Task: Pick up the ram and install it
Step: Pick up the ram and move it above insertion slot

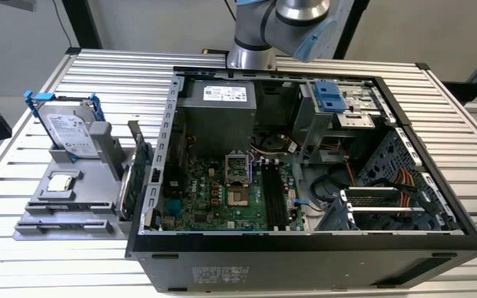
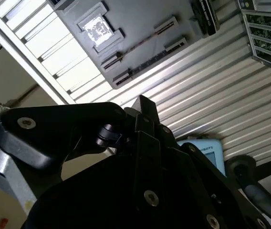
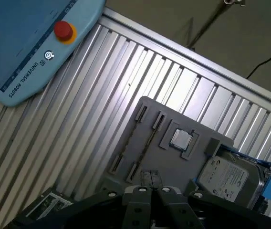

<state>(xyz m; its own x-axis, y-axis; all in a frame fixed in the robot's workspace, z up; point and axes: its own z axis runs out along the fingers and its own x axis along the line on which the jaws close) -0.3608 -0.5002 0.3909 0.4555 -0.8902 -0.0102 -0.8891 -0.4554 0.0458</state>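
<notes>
The ram (image 1: 69,205) stands on edge in a long slot of the grey holder tray (image 1: 85,158), at the exterior view's left. Both wrist views show it as a thin line, ram (image 2: 142,41) and ram (image 3: 145,143), beside the square chip. My gripper (image 3: 150,177) hangs high over the table, well away from the tray, fingers pressed together and empty; the gripper (image 2: 146,112) is dark in the second wrist view. The open computer case (image 1: 305,248) lies on the table, with the motherboard's black slots (image 1: 273,198) free.
The tray also holds a silver hard drive (image 1: 69,130) in a blue frame, a square chip (image 1: 60,182) and an upright green card (image 1: 137,171). A blue teach pendant (image 3: 30,38) lies on the slatted table. The arm (image 1: 288,22) rises behind the case.
</notes>
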